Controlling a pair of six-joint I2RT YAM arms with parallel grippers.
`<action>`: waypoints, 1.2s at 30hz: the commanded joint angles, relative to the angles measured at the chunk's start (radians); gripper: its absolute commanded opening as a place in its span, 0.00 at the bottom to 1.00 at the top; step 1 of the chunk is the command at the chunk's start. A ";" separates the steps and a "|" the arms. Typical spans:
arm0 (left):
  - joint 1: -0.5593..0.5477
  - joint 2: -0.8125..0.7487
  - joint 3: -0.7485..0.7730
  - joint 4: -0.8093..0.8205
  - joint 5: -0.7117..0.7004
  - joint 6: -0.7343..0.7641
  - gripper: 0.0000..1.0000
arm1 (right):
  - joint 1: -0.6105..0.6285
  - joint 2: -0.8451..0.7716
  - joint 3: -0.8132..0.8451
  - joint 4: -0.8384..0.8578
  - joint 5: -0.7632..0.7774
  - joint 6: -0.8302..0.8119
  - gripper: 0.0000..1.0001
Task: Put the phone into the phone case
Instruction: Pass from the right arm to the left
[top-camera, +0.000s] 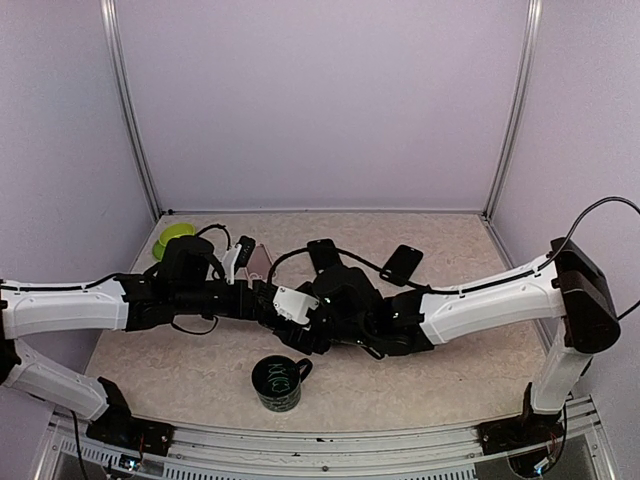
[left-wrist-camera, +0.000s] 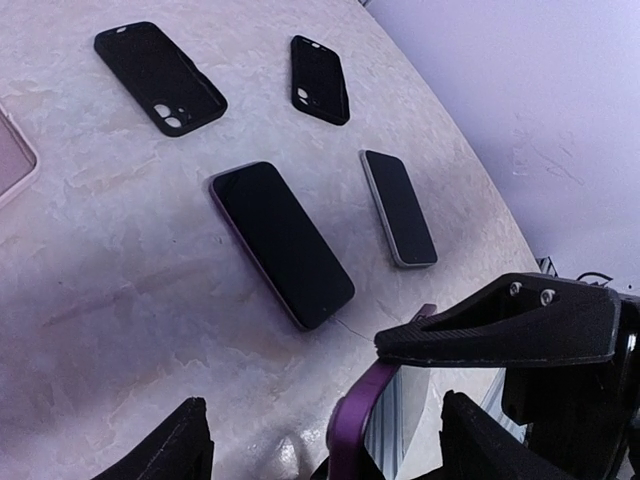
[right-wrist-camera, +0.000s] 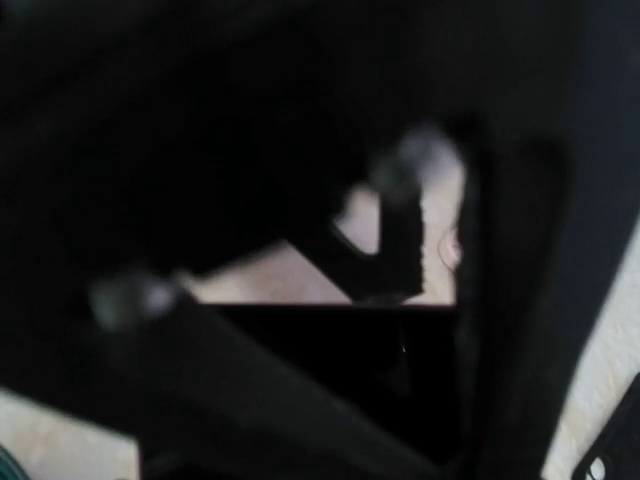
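Tabletop (top-camera: 200, 370), pale and mottled, takes up roughly the lower half of the top view, and the left arm (top-camera: 70, 305) and right arm (top-camera: 490, 300) meet over its middle. The left pincer (left-wrist-camera: 322, 445) is spread wide. Its fingers (left-wrist-camera: 185, 450), at the bottom of the left wrist frame, stand clear of a purple-rimmed piece (left-wrist-camera: 352, 425) upright between them (phone or case, I cannot tell). One black finger of the right pincer (top-camera: 320, 318) touches that piece's top; whether it grips cannot be told, the right wrist view being dark blur. A black mug (top-camera: 278, 383) sits lower centre, a green bowl (top-camera: 172, 238) upper left. The phone (left-wrist-camera: 282, 243) lies flat, screen up, mid-frame, with a smaller phone (left-wrist-camera: 398, 207) just right. A black case (left-wrist-camera: 160, 78) lies upper left, a second black case (left-wrist-camera: 320, 78) upper centre.
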 joint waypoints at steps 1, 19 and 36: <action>-0.012 0.003 0.021 0.055 0.049 0.005 0.73 | 0.016 -0.062 -0.021 0.080 0.037 -0.024 0.42; -0.021 0.007 0.004 0.114 0.132 -0.009 0.41 | 0.015 -0.099 -0.083 0.183 0.058 -0.063 0.42; -0.021 0.007 -0.002 0.141 0.152 -0.024 0.04 | 0.014 -0.093 -0.112 0.266 0.078 -0.073 0.47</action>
